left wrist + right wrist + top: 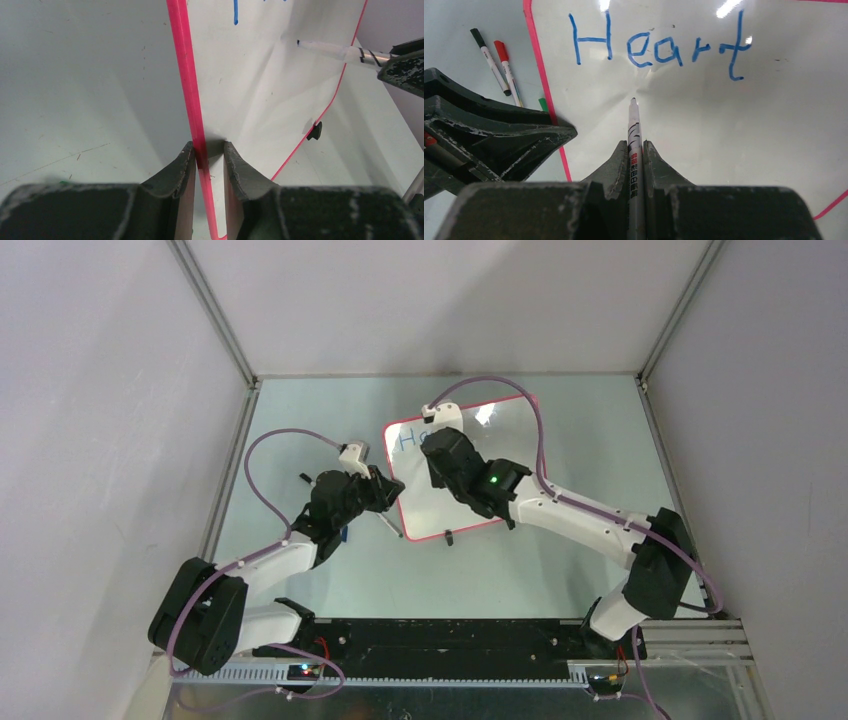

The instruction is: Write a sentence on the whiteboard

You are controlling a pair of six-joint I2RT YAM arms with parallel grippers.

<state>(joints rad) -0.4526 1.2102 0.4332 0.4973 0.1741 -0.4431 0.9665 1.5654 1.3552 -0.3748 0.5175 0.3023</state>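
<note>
Right gripper (636,145), jaws tight on marker (633,117); left gripper (208,147), jaws tight on whiteboard (260,90) edge.

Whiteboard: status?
Left gripper clamps whiteboard edge. Right gripper shut on marker, tip under "Heart". Spare pens lie left, off the board; nothing blocking.

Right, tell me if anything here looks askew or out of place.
The whiteboard lies skewed to the edges of the table, its red frame pinched by the left gripper. Three spare markers lie loose beside the frame, one mostly hidden. Nothing looks spilled or damaged.
</note>
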